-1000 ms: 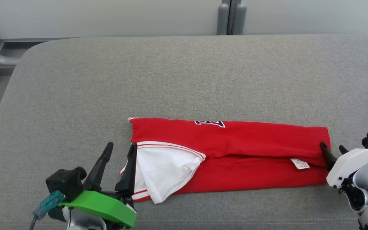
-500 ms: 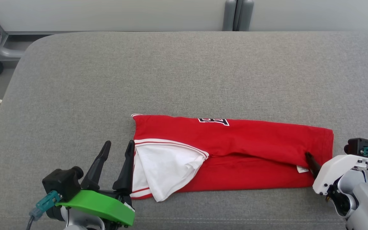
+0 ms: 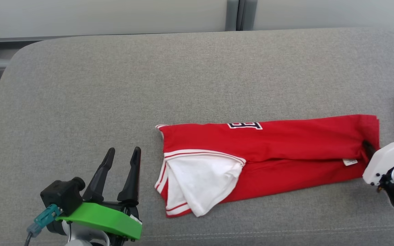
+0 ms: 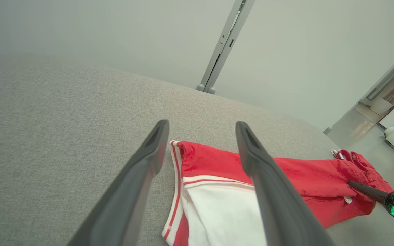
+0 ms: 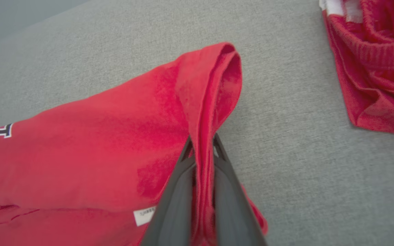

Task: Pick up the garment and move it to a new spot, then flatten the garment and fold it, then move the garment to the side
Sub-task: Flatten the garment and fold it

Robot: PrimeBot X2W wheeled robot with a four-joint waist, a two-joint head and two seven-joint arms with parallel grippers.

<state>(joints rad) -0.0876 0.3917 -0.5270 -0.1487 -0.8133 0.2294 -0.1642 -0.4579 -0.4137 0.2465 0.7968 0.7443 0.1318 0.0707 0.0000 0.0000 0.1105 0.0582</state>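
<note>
Right wrist view: my right tool (image 5: 202, 141) clamps garment (image 5: 97, 143) end fold | left tool (image 3: 124, 150) wide, beside opposite end, not touching.

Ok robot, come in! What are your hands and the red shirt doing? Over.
Right gripper shut on edge of red shirt. Left gripper open, clear of it. Second red garment far right, apart.

The garment (image 3: 286, 147) is red, folded lengthwise into a long band, and lies flat across the near half of the grey padded surface (image 3: 183, 75). Its white inside (image 3: 204, 177), edged with red stripes, shows at the left end. The right end is pinched into a raised ridge.
</note>
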